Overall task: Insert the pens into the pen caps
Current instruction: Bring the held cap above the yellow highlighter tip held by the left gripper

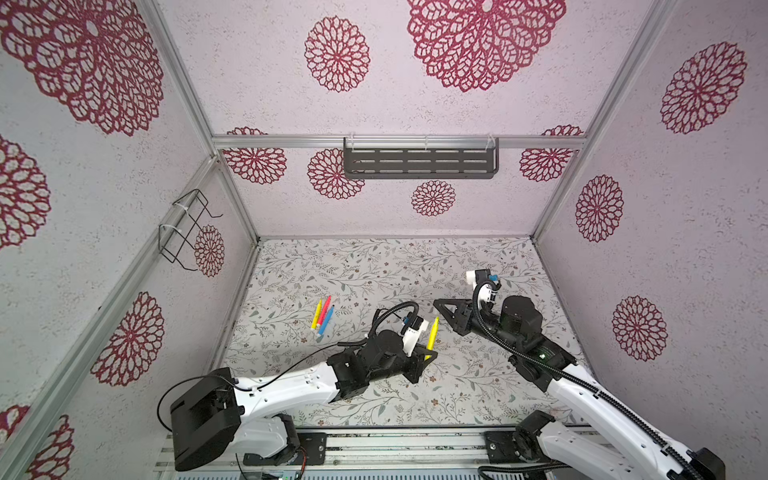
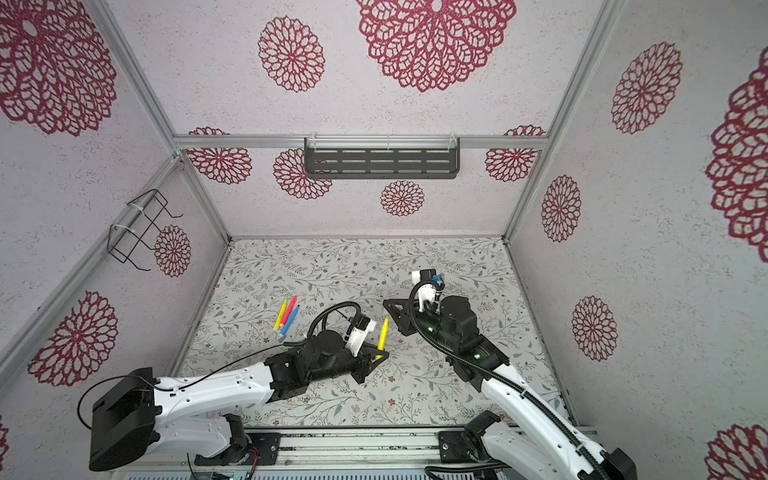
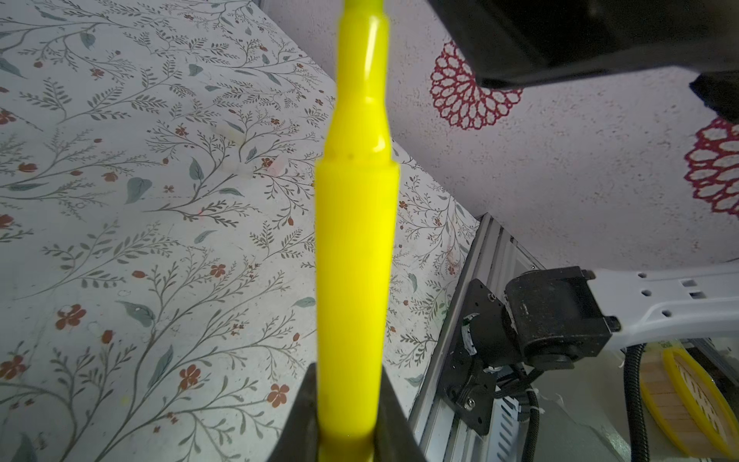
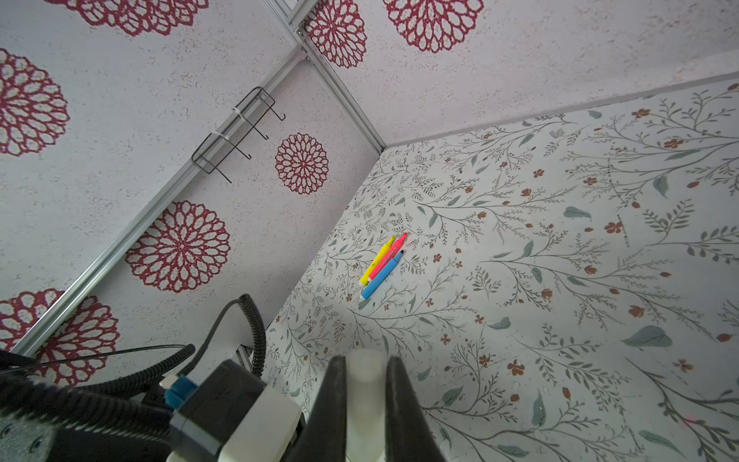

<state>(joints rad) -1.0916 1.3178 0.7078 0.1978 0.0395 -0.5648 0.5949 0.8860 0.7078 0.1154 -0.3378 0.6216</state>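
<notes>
My left gripper [image 1: 428, 355] [image 2: 380, 355] [image 3: 348, 368] is shut on a yellow pen [image 1: 432, 332] [image 2: 382, 332] [image 3: 354, 248], gripped near its rear end, with its narrow tip end pointing away toward the back wall. My right gripper [image 1: 439, 305] [image 2: 388, 303] [image 4: 366, 360] is shut on a translucent white pen cap [image 4: 364, 396], just behind the pen tip in both top views. The cap is hidden in the top views. A yellow, a red-pink and a blue pen [image 1: 322, 316] [image 2: 287, 316] [image 4: 382, 264] lie side by side on the floral mat, left of the left gripper.
A few pale translucent pieces [image 3: 240, 168] lie on the mat; I cannot tell what they are. A black slotted shelf [image 1: 419, 163] hangs on the back wall and a wire rack [image 1: 187, 228] on the left wall. An aluminium rail [image 1: 395, 444] runs along the front edge.
</notes>
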